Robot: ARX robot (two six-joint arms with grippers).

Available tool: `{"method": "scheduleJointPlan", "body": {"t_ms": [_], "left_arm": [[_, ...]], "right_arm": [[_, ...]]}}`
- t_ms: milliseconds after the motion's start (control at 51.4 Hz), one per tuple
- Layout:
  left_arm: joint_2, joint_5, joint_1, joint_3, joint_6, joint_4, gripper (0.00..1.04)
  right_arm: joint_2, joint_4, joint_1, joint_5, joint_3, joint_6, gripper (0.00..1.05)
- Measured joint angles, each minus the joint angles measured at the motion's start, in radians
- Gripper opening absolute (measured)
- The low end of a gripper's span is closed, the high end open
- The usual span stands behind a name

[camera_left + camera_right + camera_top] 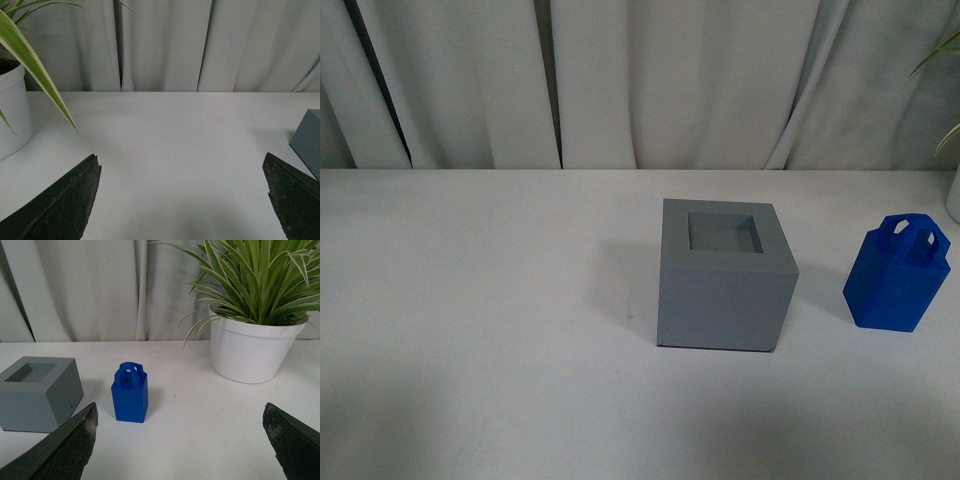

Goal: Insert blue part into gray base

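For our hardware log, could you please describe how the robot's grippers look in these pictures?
Only the tips show. The left gripper and right gripper each have two matte black, wedge-shaped fingers tapering to blunt, slightly rough ends. No cables, markings or arm links are visible.

Pale curtains [620, 80] are hanging in soft folds behind a white table [470, 300] that is lying in even light, with a striped-leaf plant [260, 280] in a white pot [250, 350] standing on it
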Motion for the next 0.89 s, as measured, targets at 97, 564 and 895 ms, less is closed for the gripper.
{"method": "scheduleJointPlan", "body": {"t_ms": [97,564,895], "left_arm": [[0.000,0.000,0.000,0.000,0.000,0.000,0.99],[0.000,0.000,0.000,0.000,0.000,0.000,0.99],[0.000,0.000,0.000,0.000,0.000,0.000,0.99]], "right_arm": [[0.000,0.000,0.000,0.000,0.000,0.000,0.97],[0.000,0.000,0.000,0.000,0.000,0.000,0.97],[0.000,0.000,0.000,0.000,0.000,0.000,0.97]]}}
